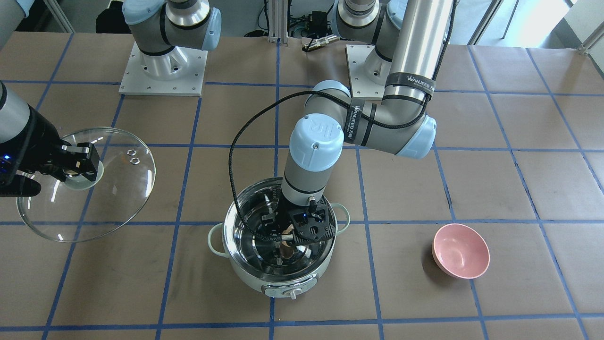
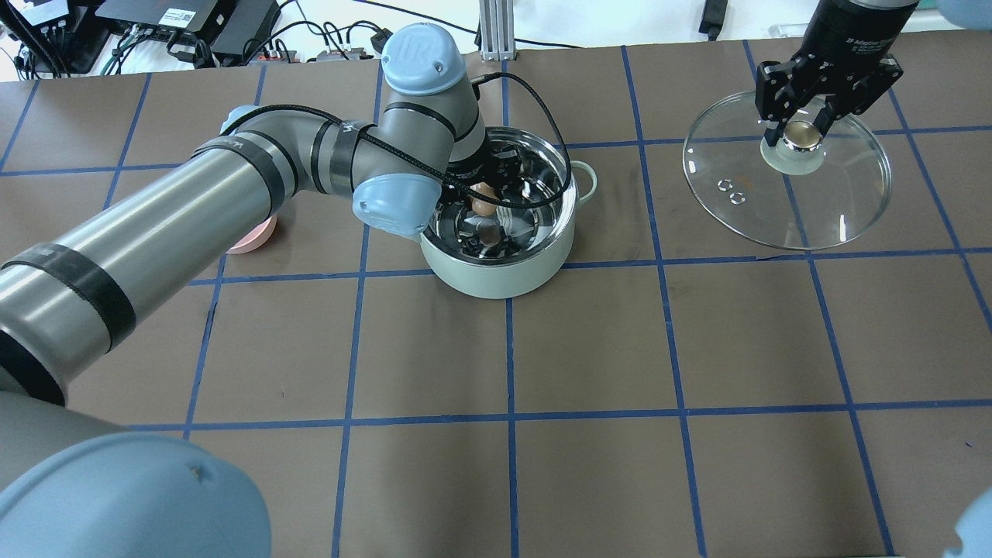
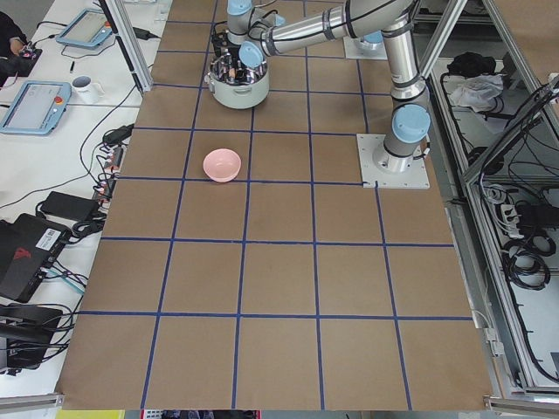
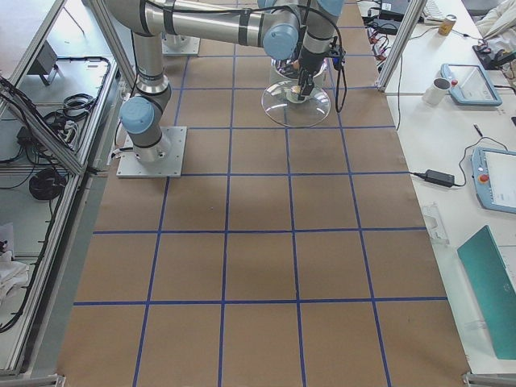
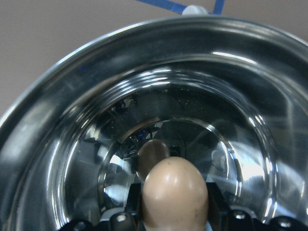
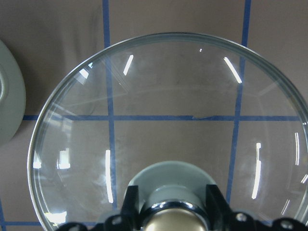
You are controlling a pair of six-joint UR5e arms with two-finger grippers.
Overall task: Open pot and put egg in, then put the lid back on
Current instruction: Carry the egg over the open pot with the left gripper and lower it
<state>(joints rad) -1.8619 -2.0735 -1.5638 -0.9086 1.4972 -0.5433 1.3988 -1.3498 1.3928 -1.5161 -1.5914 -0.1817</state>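
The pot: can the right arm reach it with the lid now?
Probably not yet. The left gripper is down inside the pot holding the egg, blocking the opening; the right gripper holds the lid off to the side.

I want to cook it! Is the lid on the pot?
No, the right claw holds the lid by its knob away from the open pot.

- Pot (image 2: 496, 277), around the left gripper (image 1: 286, 241): pale mint-green body, mirror-bright steel interior.
- Egg (image 5: 174, 192), in that gripper's grasp: plain tan-brown.
- Lid (image 2: 821, 209), beneath the right gripper (image 2: 802, 136): clear glass, pale green knob, beige cap.
- Both grippers: black.
- Bowl (image 1: 460, 257), well aside of the left gripper: pink.
- Table (image 2: 589, 341): brown, blue grid lines.
- Left arm (image 2: 194, 209): silver-grey, black bands, pale blue caps.
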